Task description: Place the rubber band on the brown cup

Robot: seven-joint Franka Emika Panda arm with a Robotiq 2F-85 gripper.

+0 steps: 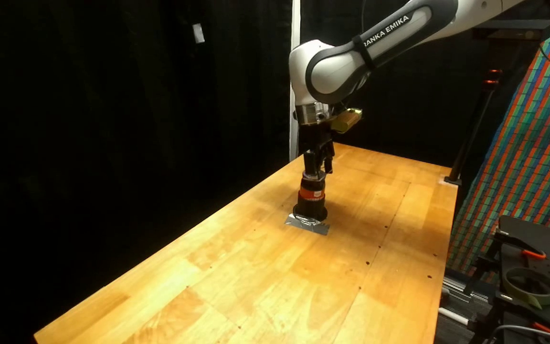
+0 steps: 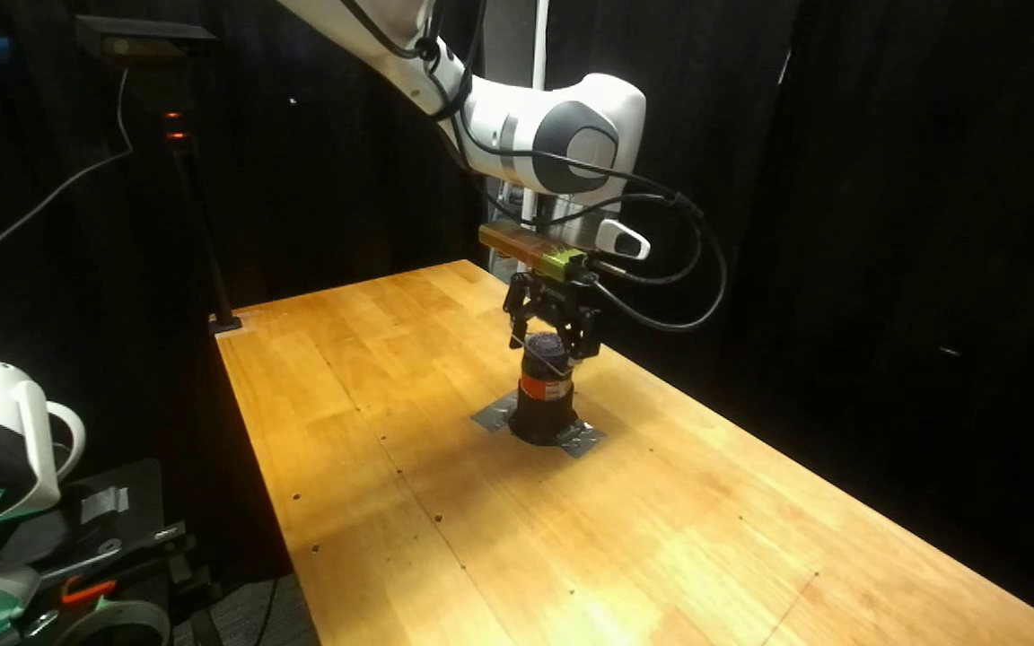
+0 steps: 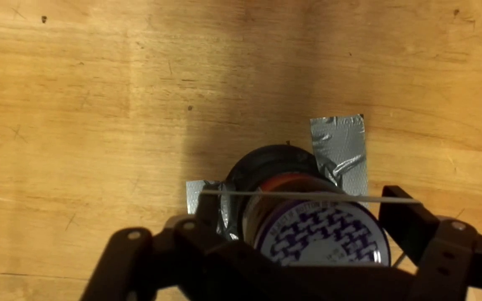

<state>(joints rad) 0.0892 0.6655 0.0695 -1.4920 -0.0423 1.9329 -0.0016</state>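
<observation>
Clearly, the claw [image 2: 549, 348] is spread wide, with a pale rubber band [image 3: 301, 195] stretched across it. The brown jar [image 2: 544, 388], purple-and-white lid [image 3: 320, 234] on, stands upright just beneath, on a black base [image 2: 544, 420] held to the bench [image 2: 661, 520] by grey duct tape [image 3: 343, 140]; whether band and jar touch I cannot tell.

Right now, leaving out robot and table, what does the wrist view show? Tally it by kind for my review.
Brown cup: 1
Rubber band: 1
Silver tape pieces: 2 showing, one partly covered
Total: 4
</observation>
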